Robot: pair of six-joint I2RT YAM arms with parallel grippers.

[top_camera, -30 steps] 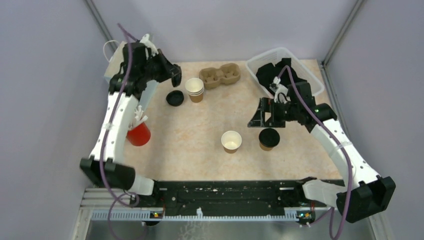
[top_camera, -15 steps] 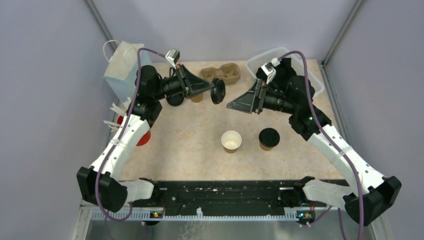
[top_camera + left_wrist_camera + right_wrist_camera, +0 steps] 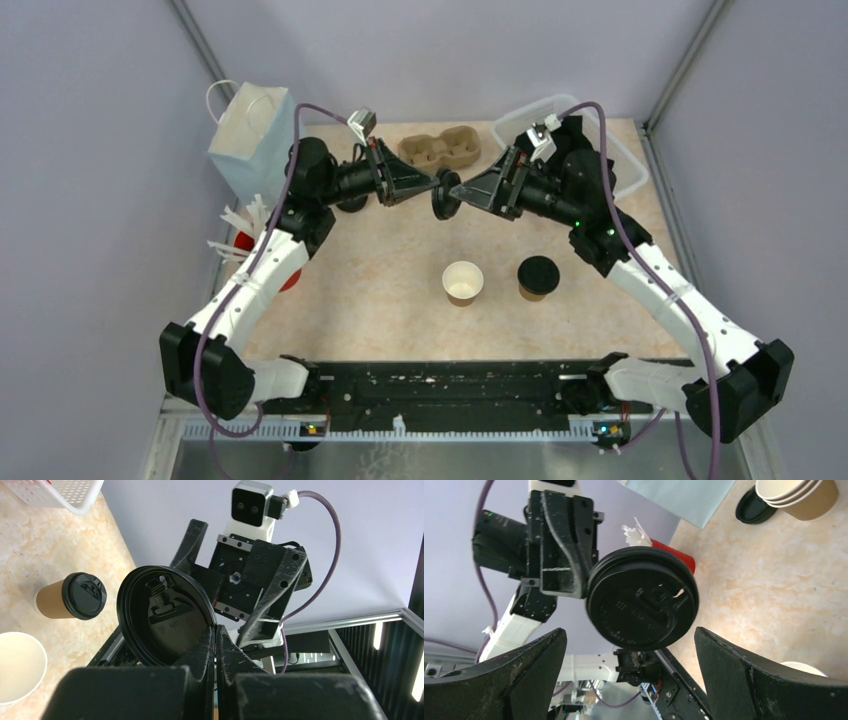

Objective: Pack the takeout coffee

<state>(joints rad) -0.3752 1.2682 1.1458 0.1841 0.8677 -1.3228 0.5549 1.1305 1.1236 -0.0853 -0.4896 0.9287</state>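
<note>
My left gripper is shut on the rim of a black lid and holds it upright in the air above the table's middle back. The lid is near the middle of the left wrist view and faces the right wrist camera. My right gripper is open, its fingers standing wide on either side of the lid without touching it. An open kraft cup, white inside, stands at the middle. A kraft cup with a black lid stands just right of it, also in the left wrist view.
A brown two-hole carrier lies at the back. A pale paper bag stands back left, with a red cup of white sticks in front of it. A stack of spare cups, a spare lid and a clear bin are nearby.
My left gripper picked a lid up and carried it right into the air. My right gripper rose and swung left until its open fingers face the lid.
</note>
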